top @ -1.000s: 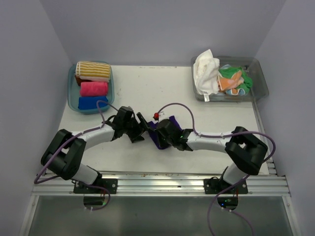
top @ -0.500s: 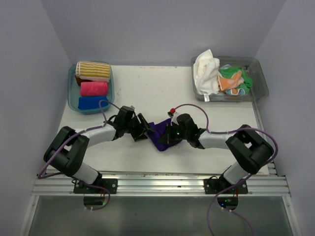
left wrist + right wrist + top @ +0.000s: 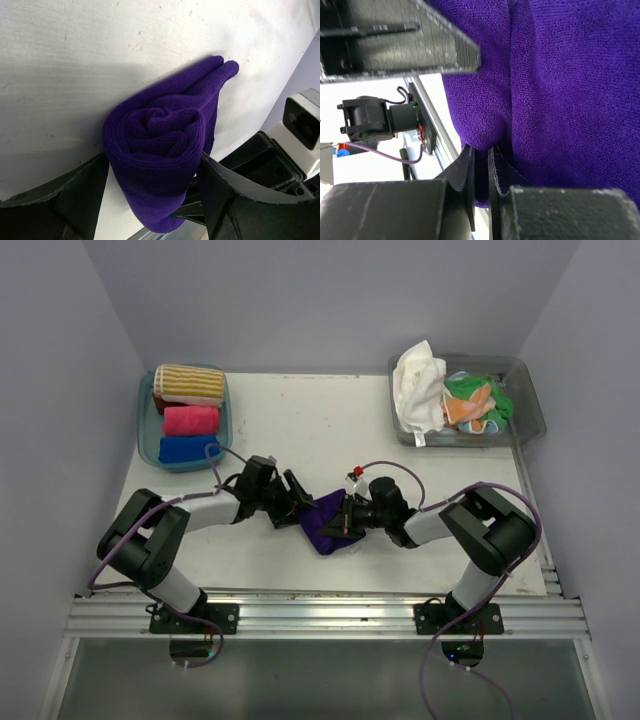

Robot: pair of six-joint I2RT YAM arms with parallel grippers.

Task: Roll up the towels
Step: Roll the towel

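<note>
At the centre of the top view, just below the middle of the frame, your purple towel (image 3: 325, 527) lies on the white table (image 3: 300, 420), squeezed between the two claws. The left gripper (image 3: 298, 504) reaches in from the left of the frame and the right gripper (image 3: 346, 519) from the right, so both meet on the cloth.

Look at the left wrist view: the purple towel (image 3: 160, 150) faces you end-on as a tight spiral roll, with a loose tail running toward the upper right of the frame. The left gripper (image 3: 154, 167) has its jaws spread wide, and the roll fills the whole gap, so each of the fingers (image 3: 80, 195) presses on a side of it.

Your right wrist view is about half purple towel (image 3: 560, 75). At the bottom centre of the frame the right gripper (image 3: 480, 150) is all but closed, leaving only a slit, and a thin fold of the cloth is nipped at the tips.

Toward the upper left of the top view, the blue tub (image 3: 147, 430) holds four finished rolls: the striped towel (image 3: 188, 383), the brown towel, the pink towel (image 3: 190, 420) and the blue towel (image 3: 185, 449). Toward the upper right, the clear tub (image 3: 527, 390) holds a loose heap with the white towel (image 3: 418, 380), the green towel (image 3: 497, 400) and the orange towel (image 3: 465, 412).
</note>
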